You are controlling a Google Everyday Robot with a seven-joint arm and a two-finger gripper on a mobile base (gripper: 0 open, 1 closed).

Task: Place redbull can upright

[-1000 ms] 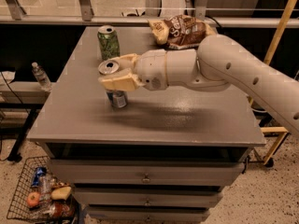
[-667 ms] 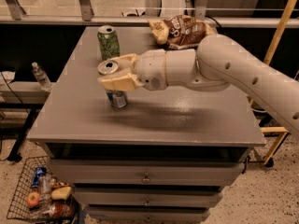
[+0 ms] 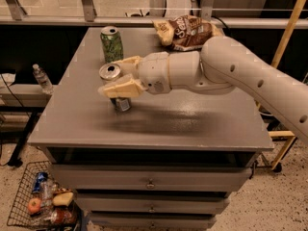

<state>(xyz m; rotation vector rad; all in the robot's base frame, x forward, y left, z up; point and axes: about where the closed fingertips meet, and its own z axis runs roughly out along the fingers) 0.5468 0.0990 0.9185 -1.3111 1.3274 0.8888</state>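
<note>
The redbull can [image 3: 111, 73] stands upright on the grey table [image 3: 192, 119], left of centre; its shiny silver top shows above the fingers and its base [image 3: 122, 104] below them. My gripper [image 3: 118, 78] reaches in from the right and is letting go of the can between its two cream fingers [image 3: 122, 87], one in front and one behind. The can's middle is hidden by the front finger.
A wider green patterned can [image 3: 111, 44] stands upright just behind the redbull can. A brown snack bag [image 3: 185, 31] lies at the table's back edge. A water bottle [image 3: 42, 79] stands on a low shelf to the left. A wire basket [image 3: 41, 202] of items sits on the floor.
</note>
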